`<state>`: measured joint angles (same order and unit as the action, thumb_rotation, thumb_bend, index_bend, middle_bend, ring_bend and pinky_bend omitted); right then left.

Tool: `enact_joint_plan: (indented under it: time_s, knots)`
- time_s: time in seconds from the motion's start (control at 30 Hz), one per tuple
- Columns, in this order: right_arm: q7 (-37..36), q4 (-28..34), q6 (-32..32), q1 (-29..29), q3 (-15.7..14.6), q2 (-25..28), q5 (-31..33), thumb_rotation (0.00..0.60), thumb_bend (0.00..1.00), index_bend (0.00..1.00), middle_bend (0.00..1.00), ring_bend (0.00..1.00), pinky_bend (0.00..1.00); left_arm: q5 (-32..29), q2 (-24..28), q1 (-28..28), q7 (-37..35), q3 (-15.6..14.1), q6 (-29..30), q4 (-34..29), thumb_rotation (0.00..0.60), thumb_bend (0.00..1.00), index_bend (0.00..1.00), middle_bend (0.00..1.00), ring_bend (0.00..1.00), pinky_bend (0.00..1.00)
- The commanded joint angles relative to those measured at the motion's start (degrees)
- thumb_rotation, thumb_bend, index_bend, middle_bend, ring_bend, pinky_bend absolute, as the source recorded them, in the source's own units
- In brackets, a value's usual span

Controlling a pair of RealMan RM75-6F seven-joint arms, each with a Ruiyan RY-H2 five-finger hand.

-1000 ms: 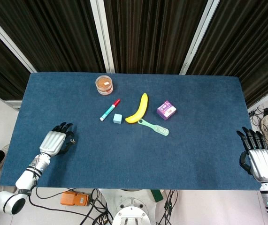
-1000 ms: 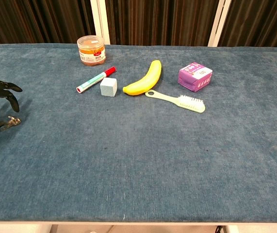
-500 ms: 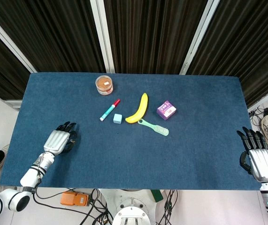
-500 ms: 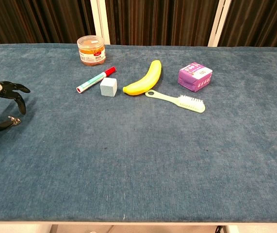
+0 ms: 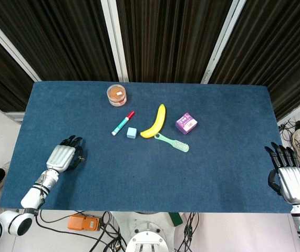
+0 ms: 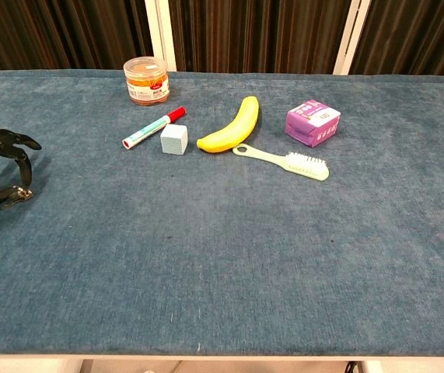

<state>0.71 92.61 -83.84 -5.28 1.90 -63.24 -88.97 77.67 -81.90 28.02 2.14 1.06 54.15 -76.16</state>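
My left hand (image 5: 63, 156) hovers low over the blue table (image 5: 218, 168) near its front left. In the chest view the left hand (image 6: 2, 167) shows at the left edge, fingers curved above the thumb with a gap and nothing in it. The nearest things are a red-capped marker (image 5: 122, 123) and a pale blue cube (image 5: 132, 133), well off to its right and further back. My right hand (image 5: 289, 177) hangs beyond the table's front right corner, fingers stretched out and empty; the chest view does not show it.
Along the back middle lie an orange-filled jar (image 5: 117, 95), a banana (image 5: 155, 122), a pale green brush (image 5: 172, 142) and a purple box (image 5: 186, 123). In the chest view: jar (image 6: 148, 79), marker (image 6: 153, 128), cube (image 6: 174, 140), banana (image 6: 231, 127), brush (image 6: 284, 162), box (image 6: 312, 123).
My left hand drifted a little right and forward over the table, then back left. The right hand and all the objects have stayed put.
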Motion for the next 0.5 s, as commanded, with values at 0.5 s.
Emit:
enact_joint_plan:
  time_s: [0.5]
  knots:
    - [0.04,-0.09,-0.02,-0.01,-0.02,0.01,-0.06,0.6,1.0,0.14,0.06,0.04,0.0,0.11,-0.7,0.01,-0.38,-0.23,0.22,-0.27,0.6,0.46,0.46,0.12,0.0,0.15]
